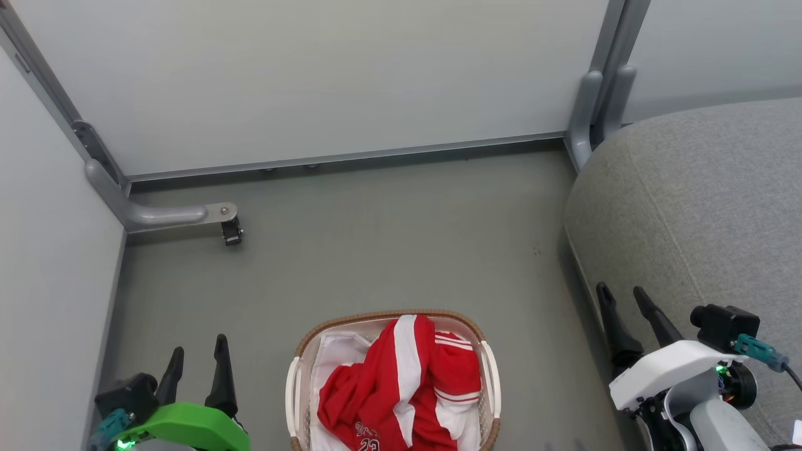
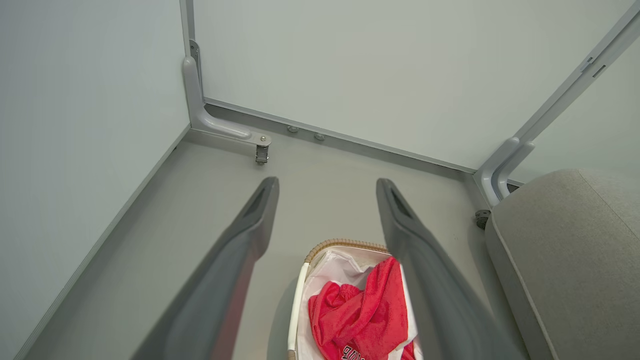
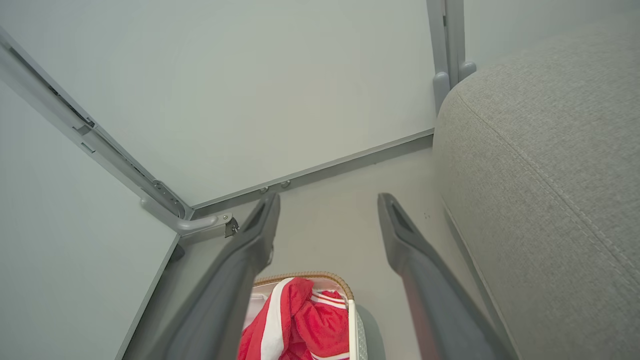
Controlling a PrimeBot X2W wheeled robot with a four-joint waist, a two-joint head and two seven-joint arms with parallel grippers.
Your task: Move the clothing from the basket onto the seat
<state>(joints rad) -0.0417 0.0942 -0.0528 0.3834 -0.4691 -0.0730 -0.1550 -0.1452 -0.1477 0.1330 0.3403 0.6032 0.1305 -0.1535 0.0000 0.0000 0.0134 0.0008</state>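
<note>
The red clothing (image 1: 401,388) with white stripes and number print lies heaped in the white basket (image 1: 293,388), which stands on the floor at the bottom middle of the head view. The light grey seat (image 1: 702,207) rises at the right. My left gripper (image 1: 195,354) is open at the lower left, apart from the basket, with nothing between its fingers. My right gripper (image 1: 623,294) is open at the lower right, in front of the seat's side. In the left wrist view the clothing (image 2: 360,315) and basket (image 2: 298,300) lie below the gripper (image 2: 327,187). The right wrist view shows the clothing (image 3: 305,320), the seat (image 3: 545,175) and the open gripper (image 3: 327,202).
Pale partition panels (image 1: 313,75) close the space at the back and left. A grey metal foot with a small caster (image 1: 230,232) juts onto the grey floor (image 1: 388,238) at the left. Another panel post (image 1: 589,113) stands by the seat's corner.
</note>
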